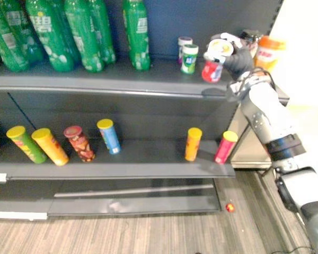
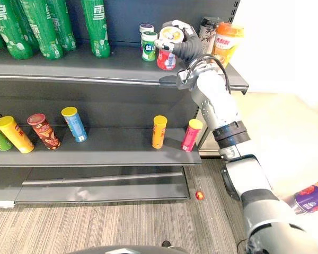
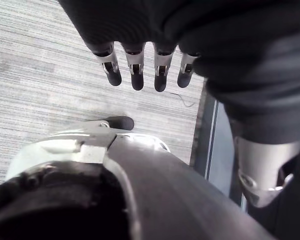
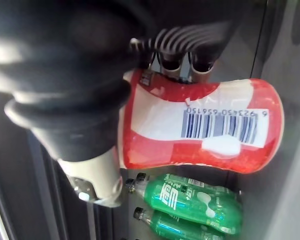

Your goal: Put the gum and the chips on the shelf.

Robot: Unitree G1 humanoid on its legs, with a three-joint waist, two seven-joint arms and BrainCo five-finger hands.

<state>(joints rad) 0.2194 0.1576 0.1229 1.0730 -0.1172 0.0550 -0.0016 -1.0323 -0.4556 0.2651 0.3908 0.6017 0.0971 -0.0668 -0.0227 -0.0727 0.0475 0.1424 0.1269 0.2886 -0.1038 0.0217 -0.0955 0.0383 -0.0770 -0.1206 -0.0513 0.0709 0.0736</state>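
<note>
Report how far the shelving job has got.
Done: six chip cans stand on the middle shelf. In hand: the right hand grips the red gum bottle at the top shelf, beside two small tubs, not yet released. Left: letting go, and perhaps a purple can lying off the shelf. The left hand hangs open.

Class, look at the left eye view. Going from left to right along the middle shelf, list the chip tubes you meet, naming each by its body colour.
green tube → yellow tube → dark red tube → blue tube → orange tube → pink tube
</note>
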